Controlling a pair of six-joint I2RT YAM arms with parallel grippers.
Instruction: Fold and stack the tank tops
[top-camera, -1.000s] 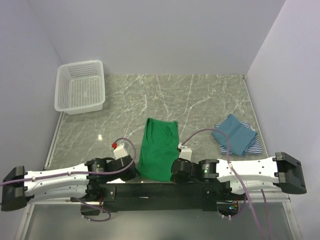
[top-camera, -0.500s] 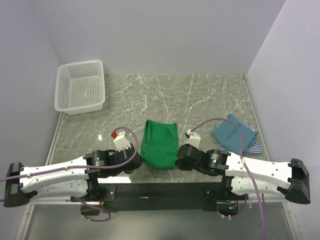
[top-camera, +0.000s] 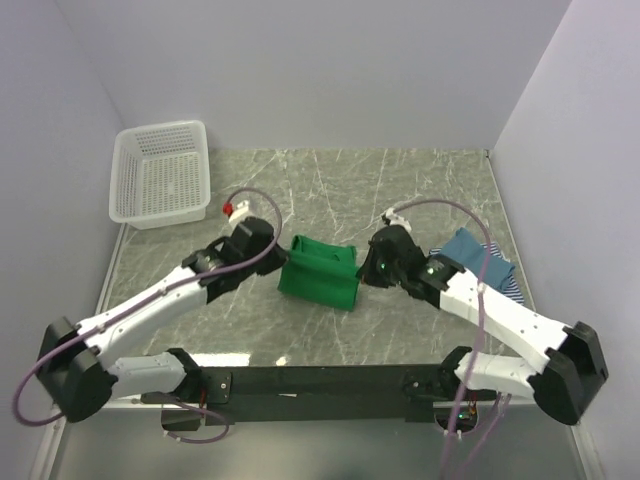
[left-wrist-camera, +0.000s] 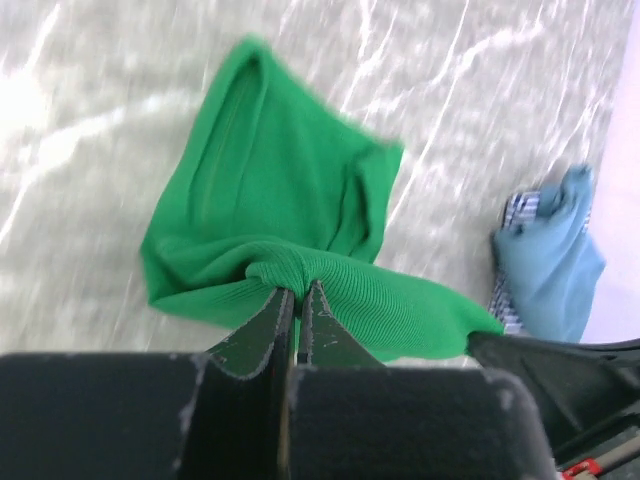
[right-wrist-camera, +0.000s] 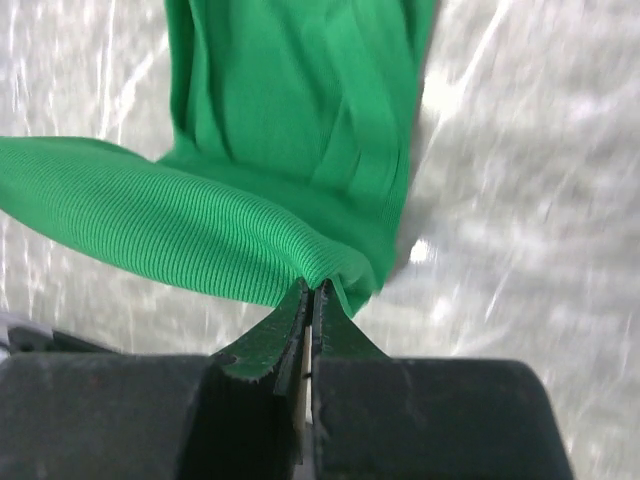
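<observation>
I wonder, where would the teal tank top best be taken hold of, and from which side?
Probably at its far corner, pinched from above: the teal tank top lies rumpled over the striped tank top, which peeks out at its near right edge, while the far corner seems to rest on the table itself, so only one garment gets caught.

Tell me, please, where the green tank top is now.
The green tank top is mid-table in the top view, pinched between the left gripper and right gripper, with the teal top to its right.

Bright green tank top, grey-veined marble table
</observation>
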